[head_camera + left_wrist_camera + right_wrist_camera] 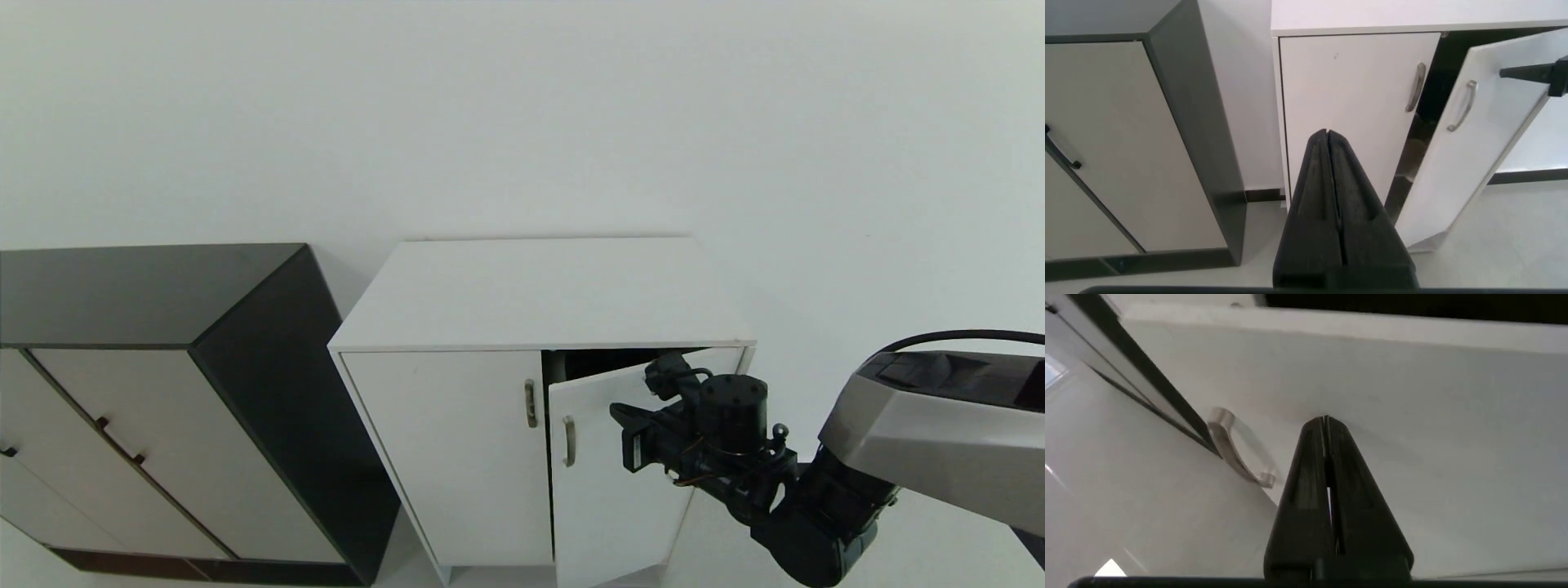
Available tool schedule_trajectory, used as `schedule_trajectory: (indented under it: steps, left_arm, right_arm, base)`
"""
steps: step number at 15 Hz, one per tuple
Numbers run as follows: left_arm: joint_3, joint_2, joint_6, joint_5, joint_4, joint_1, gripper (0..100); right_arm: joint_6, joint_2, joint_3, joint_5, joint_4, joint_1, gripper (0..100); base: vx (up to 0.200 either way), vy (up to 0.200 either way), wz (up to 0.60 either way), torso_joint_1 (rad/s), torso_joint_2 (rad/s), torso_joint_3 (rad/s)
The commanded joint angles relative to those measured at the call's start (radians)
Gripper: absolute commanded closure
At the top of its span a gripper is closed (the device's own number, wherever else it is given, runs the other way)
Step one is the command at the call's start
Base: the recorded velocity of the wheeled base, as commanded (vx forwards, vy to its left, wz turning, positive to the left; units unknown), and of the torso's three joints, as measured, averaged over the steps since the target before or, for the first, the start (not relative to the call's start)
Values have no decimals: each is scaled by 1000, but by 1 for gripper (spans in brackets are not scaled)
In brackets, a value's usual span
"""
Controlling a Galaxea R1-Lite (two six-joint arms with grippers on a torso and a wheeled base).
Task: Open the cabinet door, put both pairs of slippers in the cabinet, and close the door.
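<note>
White cabinet (539,294), rt door (612,514) ajar; right hand (1325,426) pressed together near its handle (569,441)

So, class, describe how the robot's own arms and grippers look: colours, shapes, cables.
The right arm has a grey shell, a black cable arching over it and a black wrist with thin wires. The right gripper and left gripper are black, jaws tapering to a wedge.

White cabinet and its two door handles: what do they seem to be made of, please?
White cabinet: probably laminated or painted board. Its panels are flat, matte white, with thin square edges and no visible grain.
Door handles: probably metal with a brushed or satin finish. They are slim curved bars, pale grey-beige, with a soft shine. Coated plastic cannot be ruled out.
</note>
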Motion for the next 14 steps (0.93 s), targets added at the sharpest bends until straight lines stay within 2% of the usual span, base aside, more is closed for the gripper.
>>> schedule_trajectory:
  steps: [1, 8, 14]
  left_arm:
    - [0, 0, 0, 0, 0, 0, 100]
    - [0, 0, 0, 0, 0, 0, 100]
    - [0, 0, 0, 0, 2, 0, 100]
  right_arm:
    - [0, 42, -50, 0, 7, -13, 100]
    - [1, 117, -139, 0, 13, -54, 100]
    - [6, 151, -160, 0, 10, -76, 100]
  base:
    - [0, 0, 0, 0, 0, 0]
    - [0, 0, 0, 0, 0, 0]
    - [0, 0, 0, 0, 0, 0]
